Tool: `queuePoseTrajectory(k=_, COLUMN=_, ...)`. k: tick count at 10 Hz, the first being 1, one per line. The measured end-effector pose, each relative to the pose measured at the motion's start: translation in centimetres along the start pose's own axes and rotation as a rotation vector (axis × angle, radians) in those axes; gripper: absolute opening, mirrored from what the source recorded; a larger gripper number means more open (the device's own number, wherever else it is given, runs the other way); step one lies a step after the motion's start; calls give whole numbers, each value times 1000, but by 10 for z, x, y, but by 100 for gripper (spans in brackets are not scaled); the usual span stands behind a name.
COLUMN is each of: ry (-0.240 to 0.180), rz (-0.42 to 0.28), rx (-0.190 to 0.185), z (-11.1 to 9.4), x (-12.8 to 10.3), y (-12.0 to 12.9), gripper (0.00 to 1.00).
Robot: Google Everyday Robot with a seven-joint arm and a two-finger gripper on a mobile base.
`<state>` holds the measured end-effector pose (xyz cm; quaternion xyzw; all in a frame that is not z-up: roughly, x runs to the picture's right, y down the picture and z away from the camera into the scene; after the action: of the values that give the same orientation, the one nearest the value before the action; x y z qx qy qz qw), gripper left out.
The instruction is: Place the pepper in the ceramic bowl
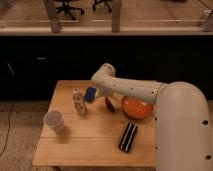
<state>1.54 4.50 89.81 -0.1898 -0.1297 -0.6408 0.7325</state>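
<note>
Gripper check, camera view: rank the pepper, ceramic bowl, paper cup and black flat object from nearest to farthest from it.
The gripper is low over the table's middle, beside the blue object.
1. Pepper, right at the gripper.
2. Ceramic bowl, to the image right.
3. Black flat object, front right, and white paper cup, front left: too close to call.
</note>
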Motion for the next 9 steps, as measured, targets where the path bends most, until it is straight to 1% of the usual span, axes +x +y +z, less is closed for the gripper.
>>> queuePoseTrajectory(k=3, ry=-41, rz=-4, rx=17, z=2, x=7, y=2, gripper=80)
queuePoseTrajectory(k=4, ry=-65, rz=-3, rx=26, z=4, x=9, y=4, gripper=80)
queuePoseTrajectory(k=6, ry=-102, rz=-3, rx=41, z=12, x=13, y=8, gripper=80)
queuePoseTrajectory(k=7, ry=-117, rz=-2, rx=45, z=15, x=13, y=9, gripper=80)
queuePoseTrajectory(k=8, ry=-140, rz=0, rx=46, z=21, x=14, y=10, gripper=80)
queuePoseTrajectory(k=9, ry=-152, rz=-1, rx=44, z=25, x=13, y=9, gripper=80)
